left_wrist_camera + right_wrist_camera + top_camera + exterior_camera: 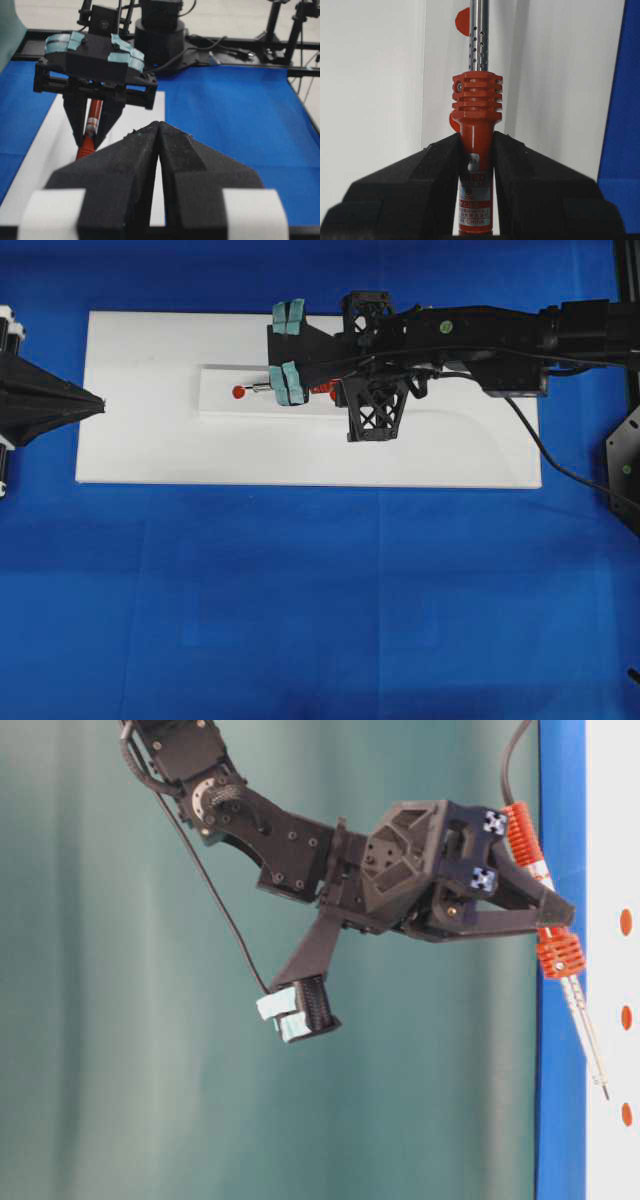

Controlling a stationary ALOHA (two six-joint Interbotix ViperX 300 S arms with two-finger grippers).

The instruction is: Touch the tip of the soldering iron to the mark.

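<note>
My right gripper [476,137] is shut on the red-orange handle of the soldering iron [476,105], and its silver shaft [585,1030] slants toward the white block [218,405]. In the table-level view the tip [605,1095] hangs just off the block's face, between the mark [626,1017] and the outer red dot [626,1114]. From overhead only that outer dot [238,392] shows, left of the shaft [262,388]; the mark is hidden under the right wrist. My left gripper [100,403] is shut and empty at the board's left edge, pointing at the iron [89,140].
The block lies on a wide white board [150,445] on a blue table cover [320,600]. The iron's black cord [545,455] trails to the right off the board. The right arm [480,335] stretches over the board's back right part.
</note>
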